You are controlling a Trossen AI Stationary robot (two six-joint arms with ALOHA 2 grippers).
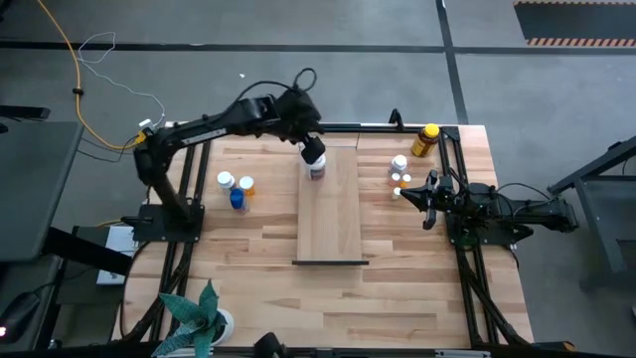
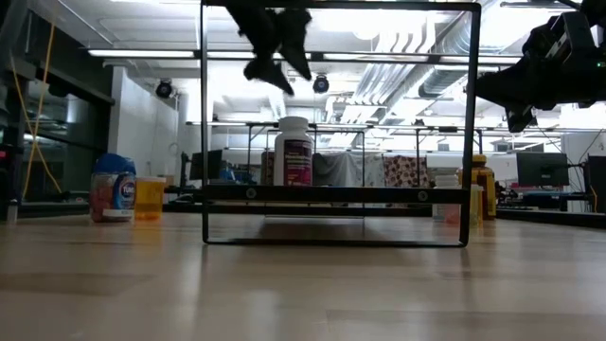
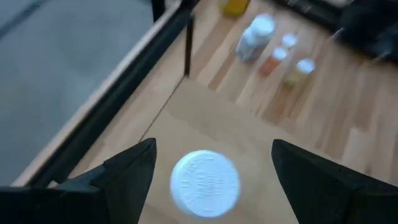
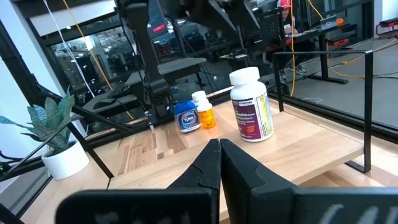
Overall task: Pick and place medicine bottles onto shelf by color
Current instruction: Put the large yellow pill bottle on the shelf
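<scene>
A white medicine bottle with a dark red label (image 1: pixel 316 164) (image 2: pixel 294 152) (image 4: pixel 250 106) stands upright on its base on the light wooden shelf (image 1: pixel 333 224), near the shelf's far end. My left gripper (image 1: pixel 308 142) (image 2: pixel 279 71) hangs open above it. In the left wrist view its two fingers (image 3: pixel 212 144) stand wide on either side of the bottle's white cap (image 3: pixel 205 183), apart from it. My right gripper (image 1: pixel 402 194) (image 4: pixel 219 162) waits shut at the table's right side, pointing level toward the shelf.
Left of the shelf stand a white-capped bottle (image 1: pixel 226 180), an orange one (image 1: pixel 245 186) and a blue-capped one (image 1: pixel 237 201). At the far right are an amber bottle with a yellow cap (image 1: pixel 425 139), a white one (image 1: pixel 399 165) and tiny ones (image 1: pixel 402 181). A potted plant (image 1: pixel 199 313) sits near left.
</scene>
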